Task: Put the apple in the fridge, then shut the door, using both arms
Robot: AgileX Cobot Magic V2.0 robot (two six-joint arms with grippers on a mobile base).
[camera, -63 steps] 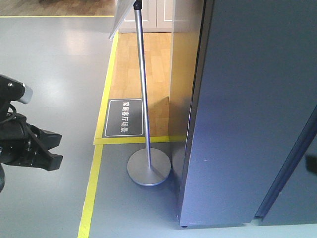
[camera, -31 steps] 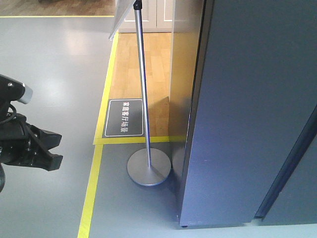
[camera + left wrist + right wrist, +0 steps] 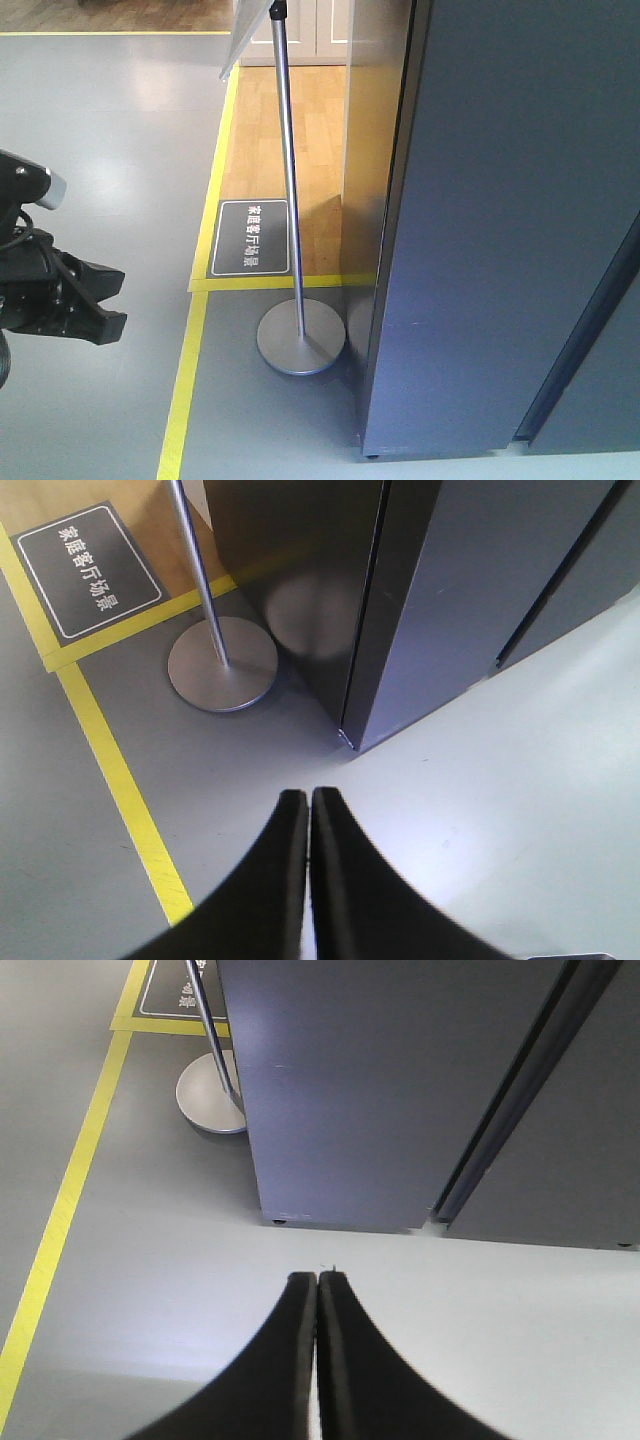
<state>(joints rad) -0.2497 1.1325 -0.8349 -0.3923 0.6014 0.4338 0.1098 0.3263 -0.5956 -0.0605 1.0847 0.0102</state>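
Note:
The fridge (image 3: 500, 250) is a tall dark grey block filling the right of the front view, with its door (image 3: 610, 400) shut flush beside a dark seam. It also shows in the left wrist view (image 3: 420, 600) and the right wrist view (image 3: 380, 1090). No white inside shows. The apple is not in view. My left arm (image 3: 60, 300) is at the left edge, away from the fridge. My left gripper (image 3: 307, 795) is shut and empty above the grey floor. My right gripper (image 3: 317, 1278) is shut and empty above the pale floor in front of the fridge.
A metal sign stand with a round base (image 3: 300, 338) stands just left of the fridge, also in the wrist views (image 3: 222, 665) (image 3: 210, 1093). A dark floor plate (image 3: 250, 238) and yellow floor tape (image 3: 185, 390) lie to the left. Wood flooring (image 3: 300, 130) lies behind.
A dark shape at the right edge of the front view one second ago has gone from view. The left arm and the fridge have not moved.

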